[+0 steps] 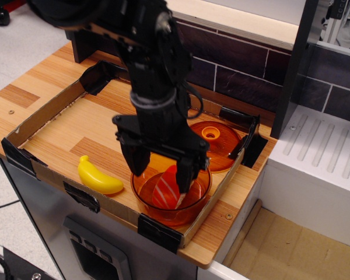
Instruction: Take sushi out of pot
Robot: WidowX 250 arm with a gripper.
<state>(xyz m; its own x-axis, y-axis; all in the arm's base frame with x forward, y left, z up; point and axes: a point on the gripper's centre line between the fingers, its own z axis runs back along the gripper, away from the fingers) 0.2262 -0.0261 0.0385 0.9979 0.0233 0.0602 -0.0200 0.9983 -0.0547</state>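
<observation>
The sushi (168, 188), red-orange with white stripes, lies tilted inside the translucent orange pot (192, 205) at the front right of the wooden tray. My black gripper (161, 169) hangs over the pot with its jaws open. One finger reaches down at the pot's left rim, the other at the sushi's right side, so the sushi lies between them. I cannot tell whether the fingers touch it. The arm hides the pot's back rim.
A yellow banana (98, 176) lies left of the pot. The flat orange lid (214, 143) with a knob lies behind the pot. Cardboard walls (44, 114) edge the tray. A dark brick wall stands behind, a white drain rack (324, 151) to the right.
</observation>
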